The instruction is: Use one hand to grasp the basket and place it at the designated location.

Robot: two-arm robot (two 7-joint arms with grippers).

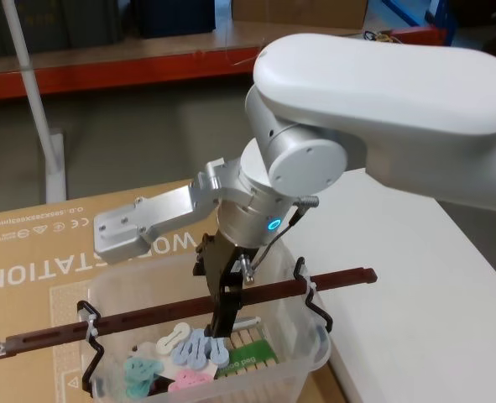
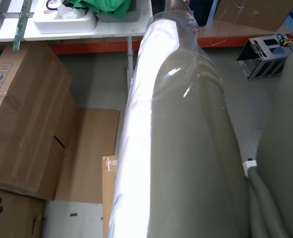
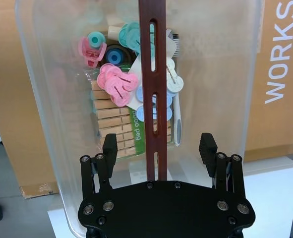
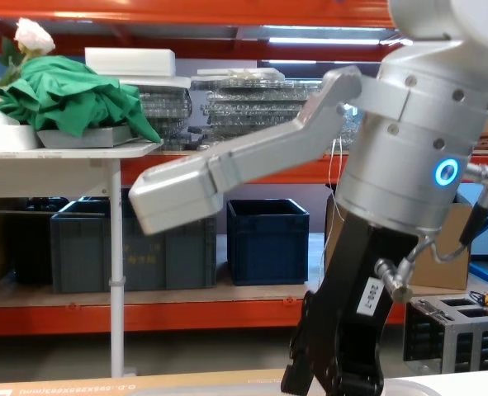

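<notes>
The right end effector (image 3: 158, 147) straddles the handle (image 3: 153, 59), jaws apart. The basket (image 3: 47, 124) is probably light and flexible; grip the rigid handle centrally.

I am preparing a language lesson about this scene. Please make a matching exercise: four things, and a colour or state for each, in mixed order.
Things: 1 basket; 2 handle; 3 right tool; 4 wooden pegs.
Descriptions: A open, astride the handle; B reddish-brown; C see-through whitish; D lying in the basket.
Pairs: 1-C; 2-B; 3-A; 4-D.
</notes>
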